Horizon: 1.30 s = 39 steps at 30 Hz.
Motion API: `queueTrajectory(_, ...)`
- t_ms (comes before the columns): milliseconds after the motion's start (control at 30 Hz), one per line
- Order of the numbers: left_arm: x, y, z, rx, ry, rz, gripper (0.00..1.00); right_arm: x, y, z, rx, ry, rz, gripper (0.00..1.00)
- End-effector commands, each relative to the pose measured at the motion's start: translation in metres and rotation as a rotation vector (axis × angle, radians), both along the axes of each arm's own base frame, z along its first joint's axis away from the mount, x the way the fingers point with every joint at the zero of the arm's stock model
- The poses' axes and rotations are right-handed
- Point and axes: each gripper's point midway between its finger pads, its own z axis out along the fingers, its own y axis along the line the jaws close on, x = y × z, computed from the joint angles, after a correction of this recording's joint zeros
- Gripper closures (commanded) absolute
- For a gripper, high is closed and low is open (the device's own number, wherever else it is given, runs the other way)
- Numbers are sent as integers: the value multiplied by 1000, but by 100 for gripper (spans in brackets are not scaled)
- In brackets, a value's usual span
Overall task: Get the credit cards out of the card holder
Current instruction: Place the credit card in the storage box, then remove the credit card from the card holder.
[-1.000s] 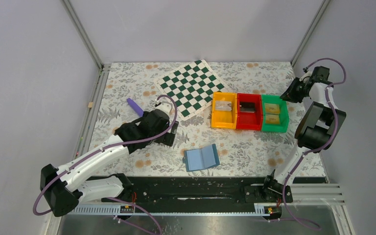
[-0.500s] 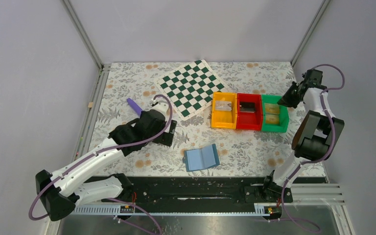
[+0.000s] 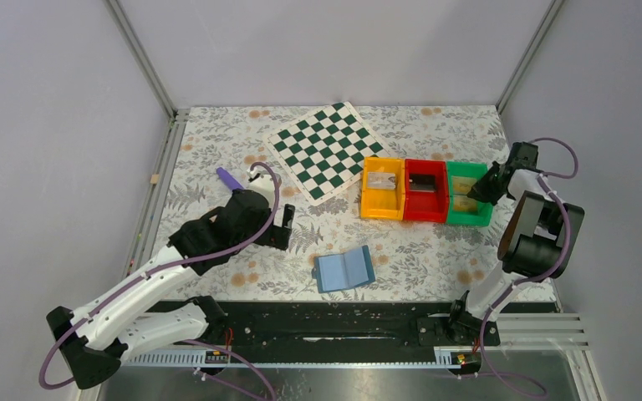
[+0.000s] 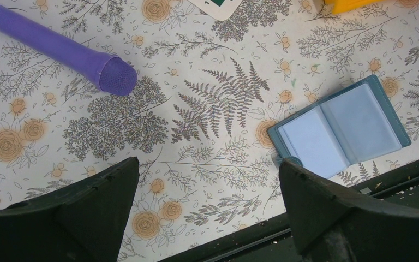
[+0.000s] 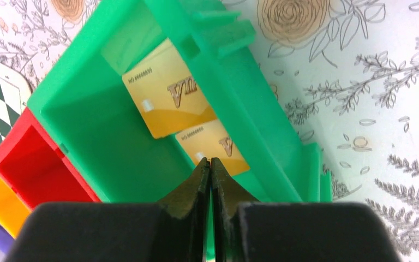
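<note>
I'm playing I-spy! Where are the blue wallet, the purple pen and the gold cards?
Blue wallet (image 4: 337, 132): left wrist view, middle fold.
Purple pen (image 4: 60, 48): left wrist view, its barrel.
Gold cards (image 5: 166, 106): right wrist view, upper card's face.

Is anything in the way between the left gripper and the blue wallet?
No. Only bare flowery cloth lies between the open left gripper and the wallet. The purple pen sits off on the other side.

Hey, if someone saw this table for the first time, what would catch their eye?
Three bright bins in a row right of centre: the orange bin, red bin and green bin, with two gold cards lying in the green one under the shut right gripper. Then the chequered board at the far side, and the blue wallet lying open near the front edge.
</note>
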Motion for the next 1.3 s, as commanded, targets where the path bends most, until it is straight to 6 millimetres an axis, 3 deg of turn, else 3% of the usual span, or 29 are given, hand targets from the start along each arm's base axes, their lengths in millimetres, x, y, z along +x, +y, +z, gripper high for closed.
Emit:
queueTrajectory(0, 6, -2, 8, -21, -41, -1, 1, 21, -12, -1, -34, -49, -30, 91)
queueTrajectory(400, 10, -2, 2, 5, -29, 11, 1, 30, -14, -16, -68, -5, -12, 91)
queueTrajectory(900, 9, -1, 2, 9, -33, 13, 1, 39, -6, -18, -151, 13, 41, 91)
queueTrajectory(1067, 9, 0, 4, 2, -39, 15, 1, 41, -1, -2, -145, -23, 54, 90)
queueTrajectory(1267, 7, -3, 7, -19, -38, 9, 1, 29, 5, 46, -172, -63, 90, 89)
